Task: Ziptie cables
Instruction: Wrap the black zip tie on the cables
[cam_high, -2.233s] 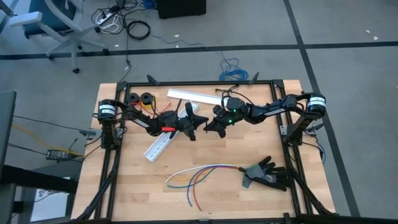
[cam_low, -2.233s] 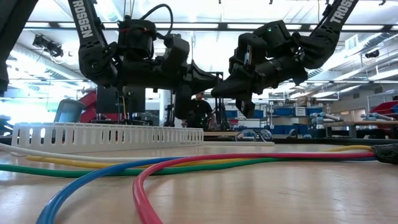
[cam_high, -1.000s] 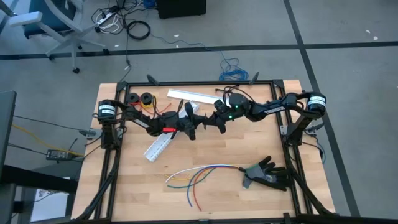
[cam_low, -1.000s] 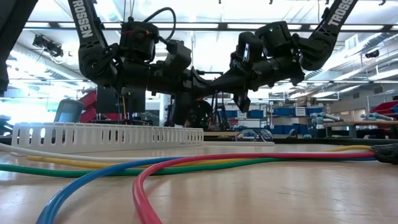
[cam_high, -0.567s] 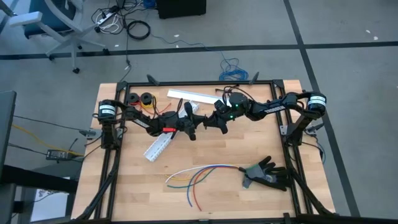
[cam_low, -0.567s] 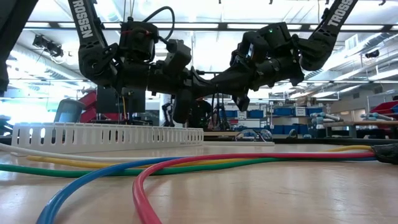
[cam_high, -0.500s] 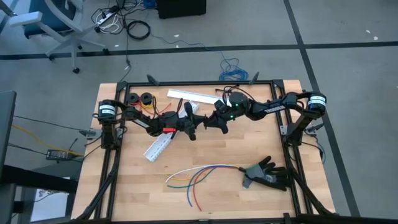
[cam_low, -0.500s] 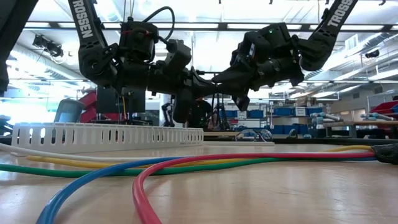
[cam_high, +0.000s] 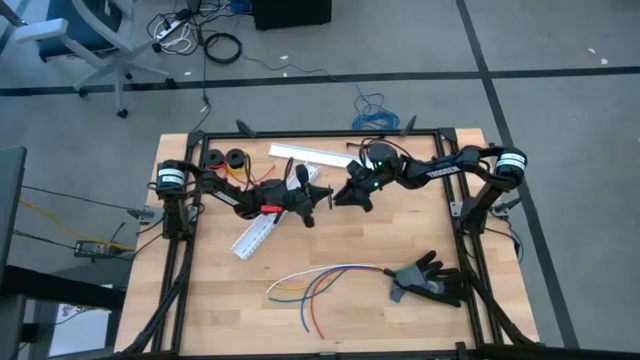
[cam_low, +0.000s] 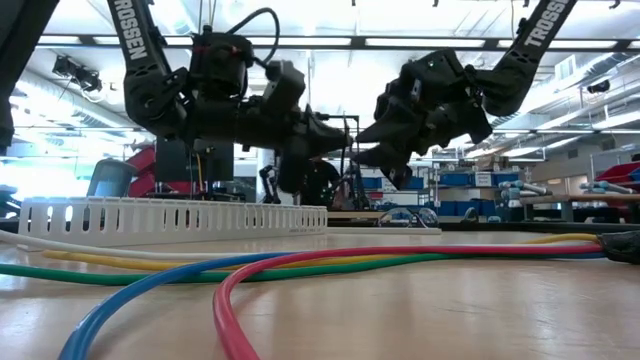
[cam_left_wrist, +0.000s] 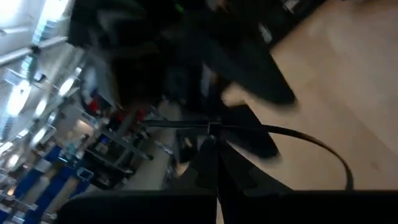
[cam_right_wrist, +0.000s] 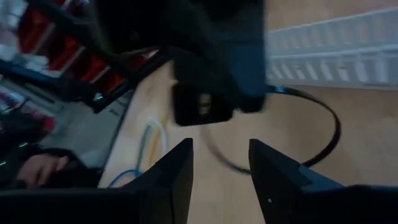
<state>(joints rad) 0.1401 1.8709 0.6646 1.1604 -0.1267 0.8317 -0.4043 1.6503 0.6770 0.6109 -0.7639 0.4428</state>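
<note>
1. Now my left gripper (cam_high: 322, 198), centre of the high view, pinches the ziptie (cam_left_wrist: 298, 140), looped in air.
2. My right gripper (cam_high: 341, 196) stands parted, empty.
3. Cables (cam_high: 320, 280) lie lower-centre on the desk (cam_high: 200, 290): limp, light; I'd gather them mid-bundle.

The counter (cam_high: 360, 300) is pale wood with a fine plank grain, framed in black. On it the cables (cam_high: 320, 285) run blue, red, orange-yellow, white and green. The ziptie (cam_right_wrist: 323, 134) is black. A black glove (cam_high: 430, 280) lies near the cables. Both arms are dark; the left arm carries a red mark (cam_high: 268, 207), the right a green light (cam_high: 376, 183).
</note>
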